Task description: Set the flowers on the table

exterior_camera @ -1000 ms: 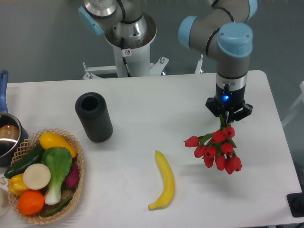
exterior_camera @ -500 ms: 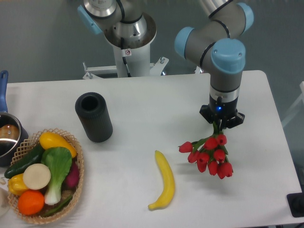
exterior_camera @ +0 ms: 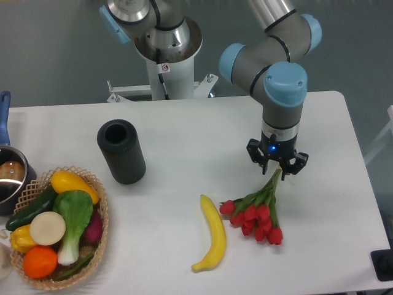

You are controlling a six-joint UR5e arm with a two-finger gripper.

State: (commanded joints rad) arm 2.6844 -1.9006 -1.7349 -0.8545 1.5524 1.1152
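A bunch of red tulips [exterior_camera: 253, 219] with green stems lies on the table below my gripper [exterior_camera: 277, 169], which is open and has let go of the stem ends. The blooms point down and to the left and lie on the white table [exterior_camera: 202, 135], right of centre. The gripper points straight down, just above the bunch.
A yellow banana [exterior_camera: 212, 233] lies just left of the tulips. A black cylinder vase [exterior_camera: 121, 151] stands upright at centre left. A wicker basket [exterior_camera: 102, 212] of vegetables and a pot [exterior_camera: 9, 178] are at the left edge. The robot base [exterior_camera: 167, 55] stands at the back.
My gripper has moved left and down with the tulips. The blooms have come down onto the table and closer to the banana.
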